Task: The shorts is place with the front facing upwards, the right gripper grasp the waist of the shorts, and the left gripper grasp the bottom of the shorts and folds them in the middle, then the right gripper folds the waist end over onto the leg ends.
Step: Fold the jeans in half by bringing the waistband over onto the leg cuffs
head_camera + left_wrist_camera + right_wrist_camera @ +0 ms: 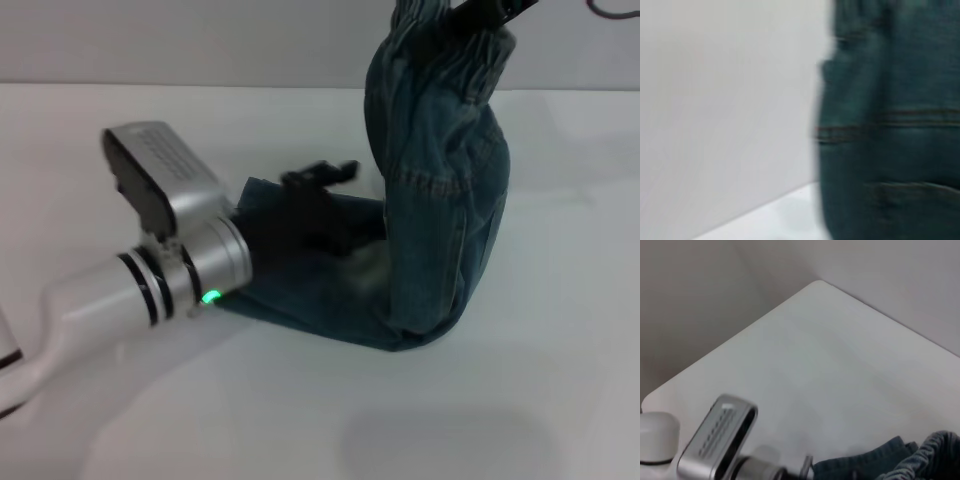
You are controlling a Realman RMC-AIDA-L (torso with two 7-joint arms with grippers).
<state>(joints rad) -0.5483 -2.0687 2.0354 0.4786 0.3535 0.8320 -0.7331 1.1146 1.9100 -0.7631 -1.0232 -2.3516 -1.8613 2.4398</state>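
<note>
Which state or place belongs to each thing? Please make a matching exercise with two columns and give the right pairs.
Things:
1. waist of the shorts
2. bottom of the shorts
3. left gripper
4. table

Places or states:
A. lying flat on the table
B. white, under the denim
C. lifted high, at the top of the head view
D. over the flat part of the shorts

Pairs: 1-C, 2-A, 3-D, 4-B
</note>
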